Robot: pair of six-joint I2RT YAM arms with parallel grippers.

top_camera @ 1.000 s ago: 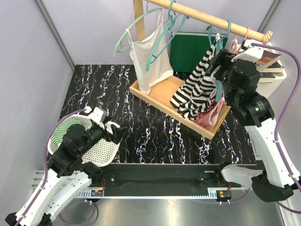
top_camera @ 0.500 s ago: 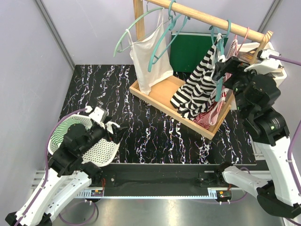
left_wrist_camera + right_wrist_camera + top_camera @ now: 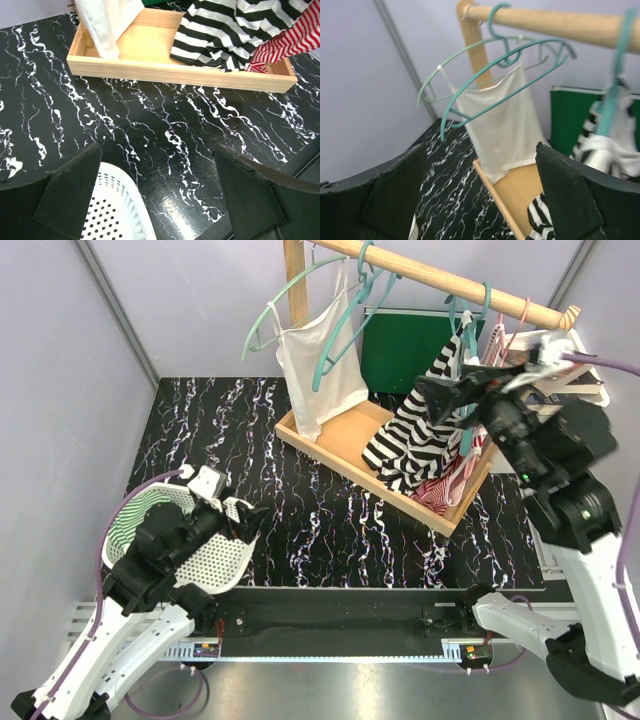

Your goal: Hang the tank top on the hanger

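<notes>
**Tank top** [image 3: 415, 435]: found suspended from the hanger [image 3: 468, 340], which is hooked over the wooden rod [image 3: 440, 278]. The striped cloth is bunched at the hanger's neck and its hem is draped into the wooden tray [image 3: 345, 445], against the red-and-white garment [image 3: 450, 485]. Whether both straps are seated on the hanger's arms cannot be told (the shoulders are masked by the right arm [image 3: 580, 510] from above and cut off at the wrist view's edge).

**Right gripper** [image 3: 440, 395]: held just beside the upper part of the tank top, jaws spread wide, nothing clamped. Between its fingers the white tank top [image 3: 505, 125], spare teal hangers [image 3: 495, 55] and part of the striped cloth are framed.

**Left gripper** [image 3: 157, 150]: parked low over the white basket [image 3: 115, 205], well apart from the rod, jaws likewise apart and empty.

**Step judged:** hanging is taken as done or nearly so, with the release in hand.

**Next move:** a clean retreat of the right arm is called for, clear of cloth and hook, so that the hanger is not dragged along the rod. Strap seating is to be checked once the view is opened.
</notes>
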